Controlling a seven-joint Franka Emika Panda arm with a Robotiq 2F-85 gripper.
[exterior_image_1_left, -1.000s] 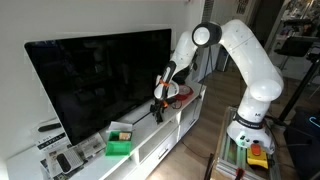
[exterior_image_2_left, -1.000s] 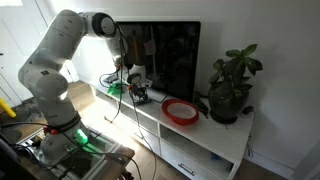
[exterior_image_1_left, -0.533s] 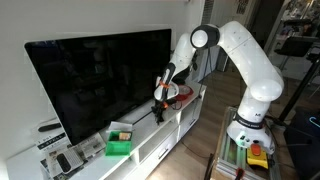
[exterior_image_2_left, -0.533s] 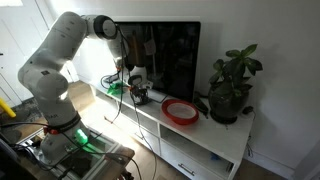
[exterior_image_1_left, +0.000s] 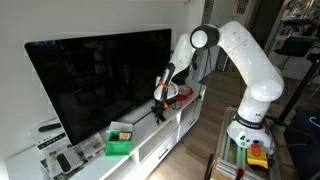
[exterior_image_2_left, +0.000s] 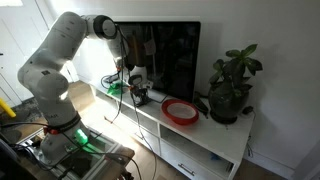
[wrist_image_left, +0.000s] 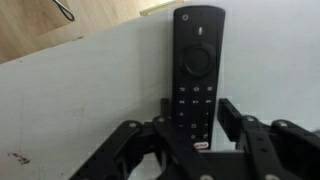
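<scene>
A black remote (wrist_image_left: 195, 70) with a round pad and small buttons lies flat on the white TV stand (wrist_image_left: 80, 110). My gripper (wrist_image_left: 197, 108) is down over the remote's lower end, with one finger on each side. The left finger looks to touch the remote's edge, and a thin gap shows at the right finger. In both exterior views the gripper (exterior_image_1_left: 157, 108) (exterior_image_2_left: 139, 97) sits low on the stand (exterior_image_1_left: 190, 112) (exterior_image_2_left: 205, 135), in front of the television. The remote itself is too small to make out there.
A large black television (exterior_image_1_left: 100, 75) (exterior_image_2_left: 165, 50) stands just behind the gripper. A red bowl (exterior_image_2_left: 180, 110) and a potted plant (exterior_image_2_left: 232, 85) are further along the stand. A green box (exterior_image_1_left: 120, 146) and small devices (exterior_image_1_left: 62, 160) lie at its other end.
</scene>
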